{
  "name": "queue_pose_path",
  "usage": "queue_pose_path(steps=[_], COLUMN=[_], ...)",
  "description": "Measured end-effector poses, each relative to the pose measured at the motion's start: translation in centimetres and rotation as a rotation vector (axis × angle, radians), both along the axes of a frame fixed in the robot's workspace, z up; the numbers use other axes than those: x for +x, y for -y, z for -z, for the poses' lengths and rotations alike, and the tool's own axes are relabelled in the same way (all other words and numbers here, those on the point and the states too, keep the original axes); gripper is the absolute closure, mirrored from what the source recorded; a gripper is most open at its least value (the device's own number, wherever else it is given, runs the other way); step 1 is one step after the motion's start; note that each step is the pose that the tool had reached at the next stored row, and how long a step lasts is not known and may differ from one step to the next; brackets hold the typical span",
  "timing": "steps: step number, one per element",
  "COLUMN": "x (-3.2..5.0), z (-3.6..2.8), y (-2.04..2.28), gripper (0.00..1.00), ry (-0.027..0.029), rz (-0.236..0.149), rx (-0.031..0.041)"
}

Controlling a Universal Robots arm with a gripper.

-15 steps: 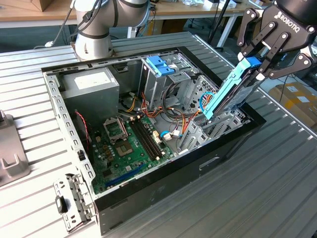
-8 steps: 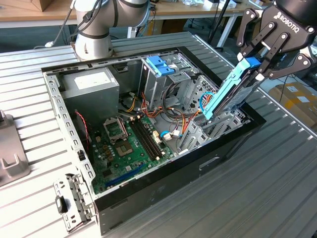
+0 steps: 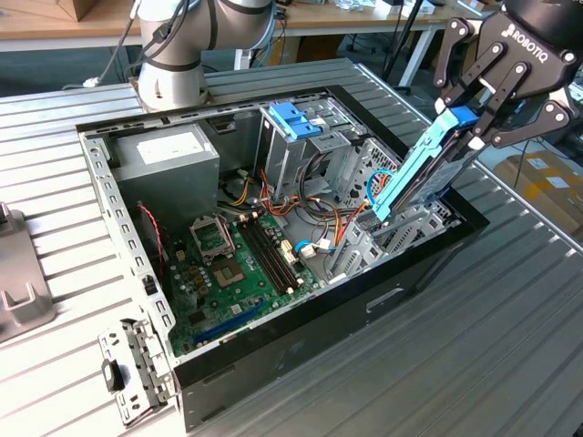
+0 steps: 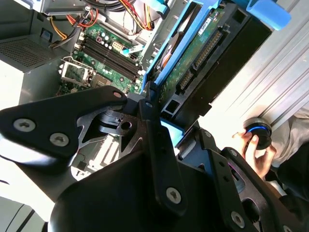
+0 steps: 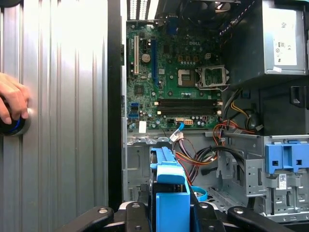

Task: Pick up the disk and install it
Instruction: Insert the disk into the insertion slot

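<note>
The gripper (image 3: 475, 120) is clamped on the disk (image 3: 426, 166). Its black fingers (image 3: 510, 86) press on the two flat sides near the upper end, just below the blue tab. The disk hangs tilted in this grip, upper end leaning toward the exterior view's right, with a blue rail running down its edge. Its lower end dips inside the open computer case (image 3: 301, 350), by the wall on the exterior view's right. It sits close to a metal bay and a bundle of coloured cables (image 3: 342, 223); whether it touches them cannot be told. In the first wrist view the disk's blue end sits between the two fingers, with the case interior beyond it.

Inside the case lies the green motherboard (image 3: 237, 264). Behind it sits a grey box with a white sticker (image 3: 168, 155), and beside that box stands a metal cage with a blue plastic top (image 3: 296, 123), well apart from the disk. The case rests on a ribbed metal table (image 3: 510, 346), and the arm's base (image 3: 173, 64) stands at the far side of it. In the first wrist view a person's hand (image 5: 12, 101) rests on a dark round knob (image 5: 14, 126) with a blue ring, on the table outside the case.
</note>
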State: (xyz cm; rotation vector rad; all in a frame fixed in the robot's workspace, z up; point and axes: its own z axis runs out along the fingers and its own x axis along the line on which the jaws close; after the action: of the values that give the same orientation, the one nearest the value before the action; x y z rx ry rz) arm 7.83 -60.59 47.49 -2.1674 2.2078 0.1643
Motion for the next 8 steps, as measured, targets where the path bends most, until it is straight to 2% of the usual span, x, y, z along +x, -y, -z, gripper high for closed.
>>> queue_pose_path(steps=[8], x=[-0.10], z=[0.23], y=[0.00], gripper=[0.63], ry=[0.0000], rz=[0.000], rx=[0.0000])
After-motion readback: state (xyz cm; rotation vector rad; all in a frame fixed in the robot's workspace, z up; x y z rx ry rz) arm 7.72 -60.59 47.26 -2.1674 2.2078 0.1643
